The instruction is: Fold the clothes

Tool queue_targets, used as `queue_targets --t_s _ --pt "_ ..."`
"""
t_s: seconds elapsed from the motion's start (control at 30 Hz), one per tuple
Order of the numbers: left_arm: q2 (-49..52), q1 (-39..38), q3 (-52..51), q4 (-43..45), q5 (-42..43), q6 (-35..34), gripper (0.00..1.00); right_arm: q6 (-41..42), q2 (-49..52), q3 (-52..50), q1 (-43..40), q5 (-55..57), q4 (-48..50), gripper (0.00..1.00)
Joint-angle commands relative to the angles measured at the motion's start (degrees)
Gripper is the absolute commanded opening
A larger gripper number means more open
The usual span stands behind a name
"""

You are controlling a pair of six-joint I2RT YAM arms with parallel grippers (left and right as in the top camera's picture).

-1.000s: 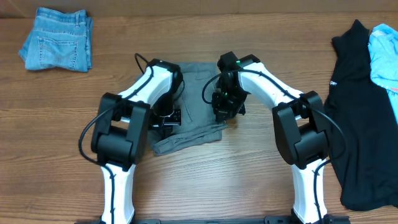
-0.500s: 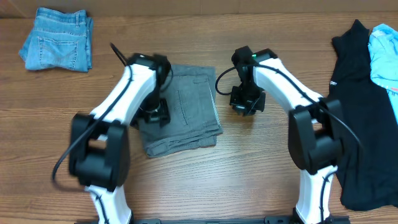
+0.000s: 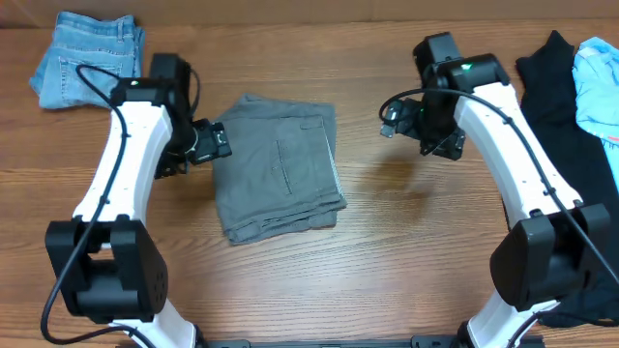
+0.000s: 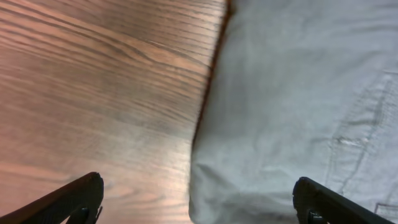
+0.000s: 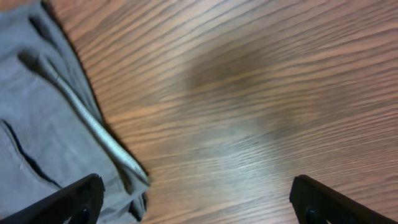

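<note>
We see the grey woven shorts (image 3: 279,169) folded into a rough rectangle at centre frame, pocket stitching showing, flat on the wood-grain table (image 3: 387,251). The left gripper (image 3: 215,145) hangs at their left edge and the right gripper (image 3: 395,122) well apart at upper right. Both pincers are released, holding nothing.
</note>
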Motion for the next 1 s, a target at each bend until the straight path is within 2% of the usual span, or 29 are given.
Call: queue_targets --t_s 0.0,0.13,0.23,0.47,0.8,0.9,0.93,0.97 --pt "2.2 1.8 -3.4 2.3 7.6 5.0 1.0 -0.4 -0.2 0.6 -3.0 0.6 0.4 1.0" --pt "3.2 1.8 -7.4 6.1 8.3 5.4 1.0 -0.8 -0.2 0.6 -4.9 0.5 0.4 1.0" --pt "3.5 1.8 -10.8 9.6 8.4 4.3 1.0 -4.1 -0.2 0.6 -5.2 -0.8 0.4 1.0" --pt "3.8 1.9 -16.1 16.4 8.9 4.3 1.0 -4.1 -0.2 0.6 -5.3 -0.9 1.3 1.0" --pt "10.6 1.7 -17.1 24.0 16.1 9.7 0.98 -4.1 -0.2 0.6 -5.3 -0.9 1.4 1.0" --pt "13.2 1.7 -17.1 26.1 16.4 11.2 0.87 -4.9 -0.2 0.6 -5.3 -0.9 1.3 1.0" --pt "13.6 1.7 -17.1 26.7 16.4 11.6 0.8 -5.1 -0.2 0.6 -5.3 -0.9 1.2 1.0" --pt "13.8 1.7 -17.1 27.1 16.3 11.9 0.63 -5.2 -0.2 0.6 -5.3 -0.9 1.2 1.0"
